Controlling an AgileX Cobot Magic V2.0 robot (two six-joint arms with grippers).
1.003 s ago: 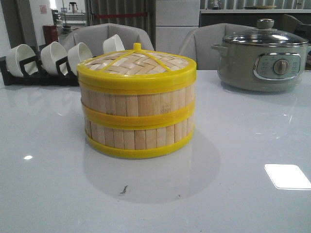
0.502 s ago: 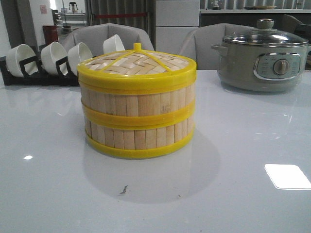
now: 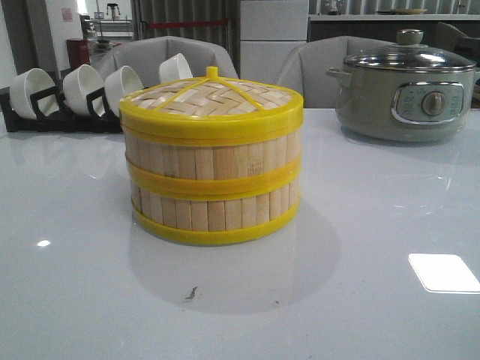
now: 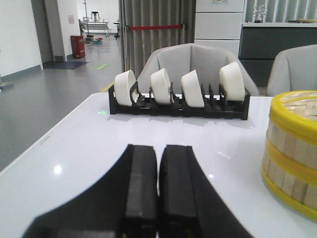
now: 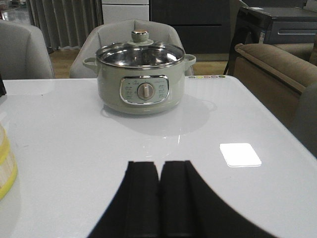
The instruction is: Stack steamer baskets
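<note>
Two steamer baskets stand stacked in the middle of the white table: the upper basket (image 3: 212,156) rests squarely on the lower basket (image 3: 214,212). A woven-bamboo lid (image 3: 212,99) with a yellow rim and knob covers the top. The stack also shows in the left wrist view (image 4: 293,148), and a sliver of it shows in the right wrist view (image 5: 6,166). My left gripper (image 4: 158,148) is shut and empty, well over the table to the stack's left. My right gripper (image 5: 159,166) is shut and empty, to the stack's right. Neither arm shows in the front view.
A grey electric pot (image 3: 406,86) with a glass lid stands at the back right; it also shows in the right wrist view (image 5: 140,79). A black rack of white bowls (image 3: 67,94) stands at the back left, also in the left wrist view (image 4: 179,94). Grey chairs stand behind the table.
</note>
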